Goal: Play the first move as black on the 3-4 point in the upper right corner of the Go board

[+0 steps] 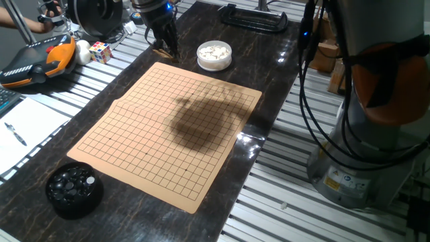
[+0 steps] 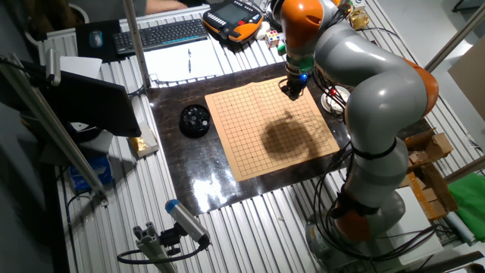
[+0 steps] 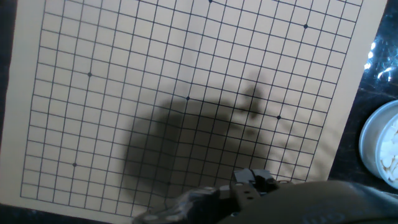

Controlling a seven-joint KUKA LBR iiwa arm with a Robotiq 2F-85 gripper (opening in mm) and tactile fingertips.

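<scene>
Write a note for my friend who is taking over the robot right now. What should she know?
Gripper: hangs above the far edge of the Go board, near the bowl of white stones. It is mostly closed and still closing; whether it is holding a stone cannot be told.
Black stones: in the black bowl on the dark table at the board's other end.
Board: no stones on the grid in any view; only the arm's shadow lies across it.
Done: nothing placed yet.
Left: confirm a black stone is in the fingers, fetching one from the black bowl if not, then set it on the 3-4 point in the upper right corner.
</scene>
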